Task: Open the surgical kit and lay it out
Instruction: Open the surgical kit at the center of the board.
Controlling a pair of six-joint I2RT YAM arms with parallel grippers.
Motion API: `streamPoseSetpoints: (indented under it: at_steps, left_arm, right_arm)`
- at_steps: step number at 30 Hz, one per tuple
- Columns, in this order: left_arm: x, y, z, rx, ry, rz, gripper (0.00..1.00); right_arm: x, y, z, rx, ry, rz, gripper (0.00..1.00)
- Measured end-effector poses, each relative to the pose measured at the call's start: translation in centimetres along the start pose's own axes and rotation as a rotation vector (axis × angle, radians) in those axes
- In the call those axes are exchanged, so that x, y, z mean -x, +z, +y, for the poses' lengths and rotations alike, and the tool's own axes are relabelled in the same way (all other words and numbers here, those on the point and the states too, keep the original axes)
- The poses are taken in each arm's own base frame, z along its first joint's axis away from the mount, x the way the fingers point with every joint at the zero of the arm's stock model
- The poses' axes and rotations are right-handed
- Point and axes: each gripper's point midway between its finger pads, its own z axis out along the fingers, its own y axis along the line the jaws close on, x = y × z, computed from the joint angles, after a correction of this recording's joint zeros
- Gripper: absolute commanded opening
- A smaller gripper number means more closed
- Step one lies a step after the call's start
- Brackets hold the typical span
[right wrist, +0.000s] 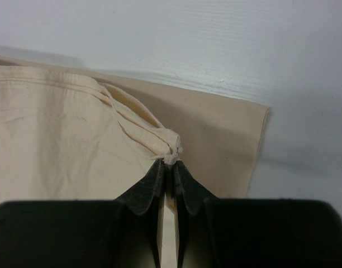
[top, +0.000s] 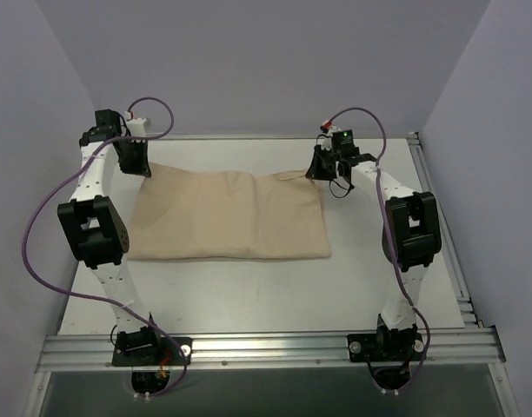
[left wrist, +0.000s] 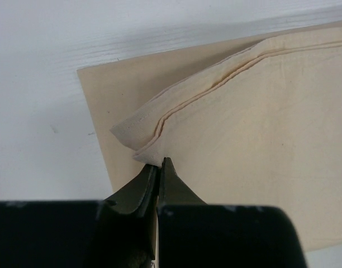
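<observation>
The surgical kit's beige cloth wrap [top: 227, 217] lies folded across the middle of the table; nothing of its contents shows. My left gripper [top: 136, 165] is at the wrap's far left corner, shut on the hemmed corner of the top fold [left wrist: 138, 139], which it holds lifted off the layer beneath. Over at the far right corner, my right gripper [top: 325, 174] is shut on a bunched corner of that same top fold [right wrist: 170, 146]. In both wrist views the dark fingers [left wrist: 174, 184] [right wrist: 148, 187] pinch the cloth at their tips.
White table top [top: 249, 295] runs around the wrap. An aluminium rail [top: 266, 347] carries both arm bases at the near edge, and another rail [top: 440, 217] lines the right side. Purple cables [top: 40, 252] loop beside the left arm.
</observation>
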Motion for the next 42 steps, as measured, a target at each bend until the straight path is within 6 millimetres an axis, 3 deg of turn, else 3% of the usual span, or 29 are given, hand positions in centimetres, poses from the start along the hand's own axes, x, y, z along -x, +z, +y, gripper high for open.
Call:
streamPoseSetpoints:
  at_steps: [6, 17, 26, 32, 42]
  left_arm:
    - [-0.6, -2.6, -0.9, -0.037, 0.023, -0.024, 0.02]
    - [-4.8, -4.6, -0.7, -0.078, 0.024, 0.029, 0.02]
    - [-6.6, -7.8, 0.1, -0.077, 0.032, 0.002, 0.02]
    - [-11.0, -9.9, 0.6, -0.099, 0.018, 0.063, 0.02]
    - [-21.0, -14.8, -0.4, -0.125, 0.094, 0.25, 0.02]
  right_arm:
    - [-0.7, -1.7, 0.5, 0.014, -0.012, 0.008, 0.0]
    - [-4.9, -4.9, 0.0, -0.009, -0.003, 0.075, 0.0]
    - [-8.1, -7.2, -0.6, -0.043, 0.021, 0.114, 0.0]
    - [-12.2, -8.9, -1.2, -0.08, 0.075, 0.203, 0.0]
    - [-17.8, -14.0, 0.1, -0.124, 0.134, 0.321, 0.0]
